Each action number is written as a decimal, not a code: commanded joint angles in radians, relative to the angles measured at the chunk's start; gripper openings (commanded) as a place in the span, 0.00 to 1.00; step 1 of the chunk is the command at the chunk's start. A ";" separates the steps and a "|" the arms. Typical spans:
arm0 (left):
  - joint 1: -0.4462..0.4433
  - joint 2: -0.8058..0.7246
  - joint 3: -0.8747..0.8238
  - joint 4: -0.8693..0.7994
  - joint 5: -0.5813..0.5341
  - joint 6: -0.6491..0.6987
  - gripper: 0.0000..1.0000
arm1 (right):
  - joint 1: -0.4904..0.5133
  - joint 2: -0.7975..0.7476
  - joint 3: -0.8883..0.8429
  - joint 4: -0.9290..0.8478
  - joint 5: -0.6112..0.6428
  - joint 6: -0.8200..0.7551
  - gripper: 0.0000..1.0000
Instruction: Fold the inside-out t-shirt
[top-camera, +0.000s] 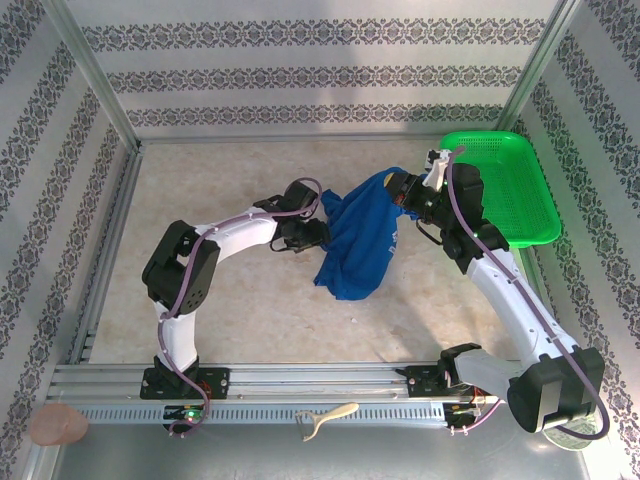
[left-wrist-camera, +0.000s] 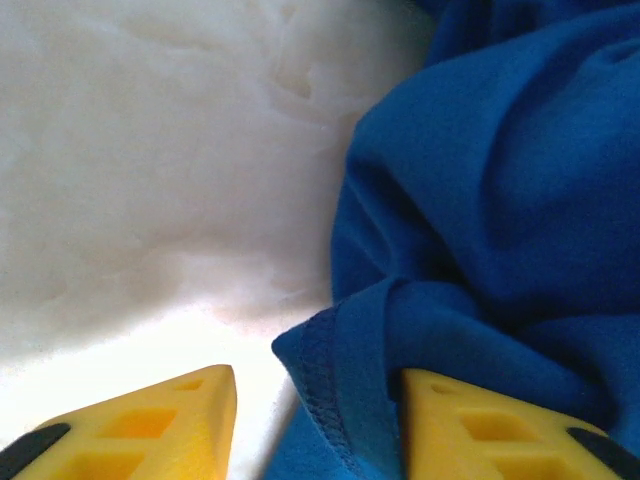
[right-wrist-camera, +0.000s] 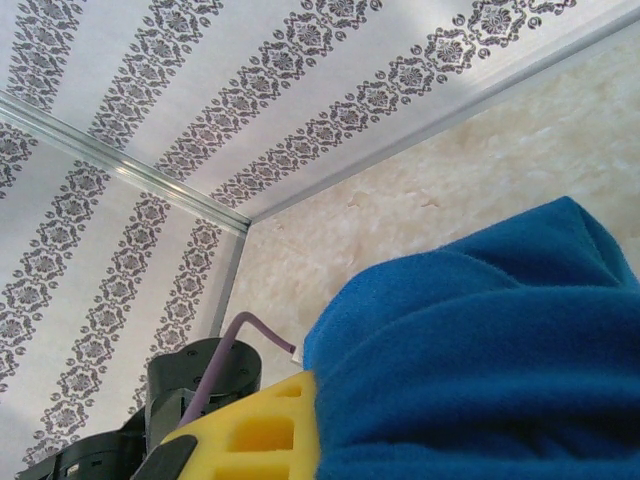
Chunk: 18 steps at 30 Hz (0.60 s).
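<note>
The blue t-shirt (top-camera: 360, 245) hangs bunched beside the green mesh basket (top-camera: 520, 200), pinched in the closed right jaws to lift it; the left jaws stand apart astride its stitched hem (left-wrist-camera: 320, 390), likely to spread it flat

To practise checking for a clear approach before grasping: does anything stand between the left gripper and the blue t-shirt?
Nothing visible does. In the left wrist view, the blue t-shirt's hemmed edge lies between the left gripper's yellow fingers, with only bare table beside it.
</note>
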 joint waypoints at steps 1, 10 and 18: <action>-0.012 0.007 0.022 -0.024 -0.025 0.002 0.36 | -0.008 -0.016 0.032 0.036 -0.015 0.009 0.00; 0.032 -0.068 0.099 -0.068 -0.054 0.074 0.00 | -0.047 -0.028 0.075 0.016 -0.025 0.001 0.00; 0.332 -0.343 0.239 0.103 0.224 -0.020 0.00 | -0.215 -0.053 0.179 -0.032 -0.059 0.037 0.00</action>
